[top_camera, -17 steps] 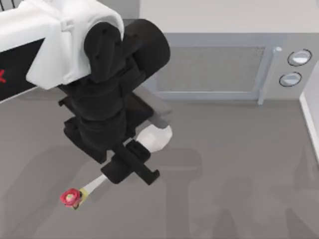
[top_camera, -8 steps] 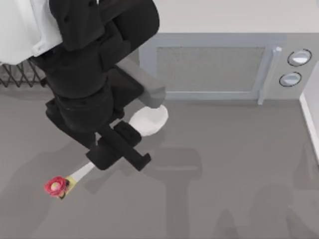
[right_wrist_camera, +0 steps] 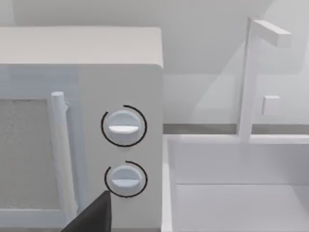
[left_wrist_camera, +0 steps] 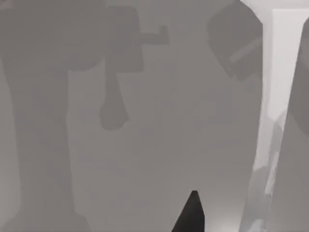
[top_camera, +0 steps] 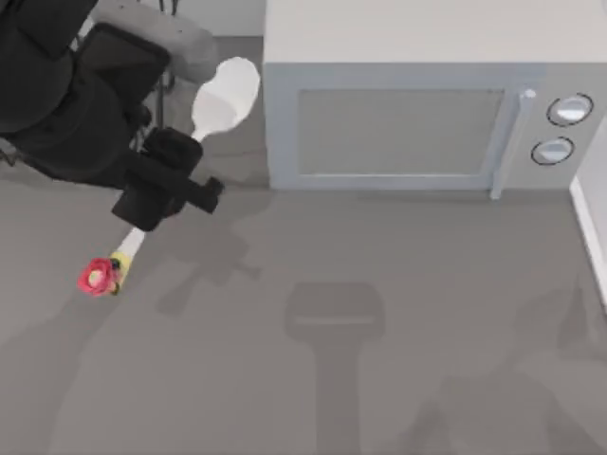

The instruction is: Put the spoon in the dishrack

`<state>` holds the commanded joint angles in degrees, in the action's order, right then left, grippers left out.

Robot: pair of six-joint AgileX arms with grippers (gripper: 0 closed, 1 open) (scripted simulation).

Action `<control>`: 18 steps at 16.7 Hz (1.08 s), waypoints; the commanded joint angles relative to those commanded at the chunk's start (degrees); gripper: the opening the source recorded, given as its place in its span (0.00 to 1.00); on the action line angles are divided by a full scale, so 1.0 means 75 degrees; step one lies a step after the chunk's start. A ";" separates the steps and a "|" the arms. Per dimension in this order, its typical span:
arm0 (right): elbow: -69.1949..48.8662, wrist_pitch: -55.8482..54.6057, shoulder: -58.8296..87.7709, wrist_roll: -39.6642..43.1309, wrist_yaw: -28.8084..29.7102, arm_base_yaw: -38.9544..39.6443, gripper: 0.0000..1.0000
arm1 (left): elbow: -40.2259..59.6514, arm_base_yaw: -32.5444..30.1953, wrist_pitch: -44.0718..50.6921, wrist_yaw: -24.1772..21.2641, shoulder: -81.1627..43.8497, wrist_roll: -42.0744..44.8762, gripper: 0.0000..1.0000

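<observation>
My left arm reaches in at the far left, its jaws [top_camera: 163, 190] clamped on the spoon [top_camera: 224, 91] mid-handle, above the desk [top_camera: 398, 322]; bowl beyond the jaws beside the microwave [top_camera: 398, 123], knob nearer.

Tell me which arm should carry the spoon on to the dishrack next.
Left. The left gripper already holds the spoon by its handle, lifted at the top view's left beside the microwave. The right arm's wrist camera looks at the microwave's dials, at the far side.
</observation>
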<state>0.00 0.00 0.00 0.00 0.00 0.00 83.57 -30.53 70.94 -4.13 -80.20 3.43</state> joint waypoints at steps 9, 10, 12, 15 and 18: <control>0.0000 0.0000 0.0000 0.0000 0.0000 0.0000 1.00 | -0.1343 0.3476 -0.5892 -0.0706 0.2375 -0.0310 0.00; 0.0000 0.0000 0.0000 0.0000 0.0000 0.0000 1.00 | -0.1580 0.3911 -0.6355 -0.0760 0.2663 -0.0336 0.00; 0.0000 0.0000 0.0000 0.0000 0.0000 0.0000 1.00 | -0.2062 0.4696 -0.7054 -0.0872 0.3225 -0.0365 0.00; 0.0000 0.0000 0.0000 0.0000 0.0000 0.0000 1.00 | -0.2558 0.5371 -0.7649 -0.1003 0.3795 -0.0362 0.00; 0.0000 0.0000 0.0000 0.0000 0.0000 0.0000 1.00 | -0.2636 0.5455 -0.7735 -0.1031 0.3892 -0.0361 0.00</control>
<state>0.00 0.00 0.00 0.00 0.00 0.00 63.80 10.38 12.93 -11.86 -51.02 0.72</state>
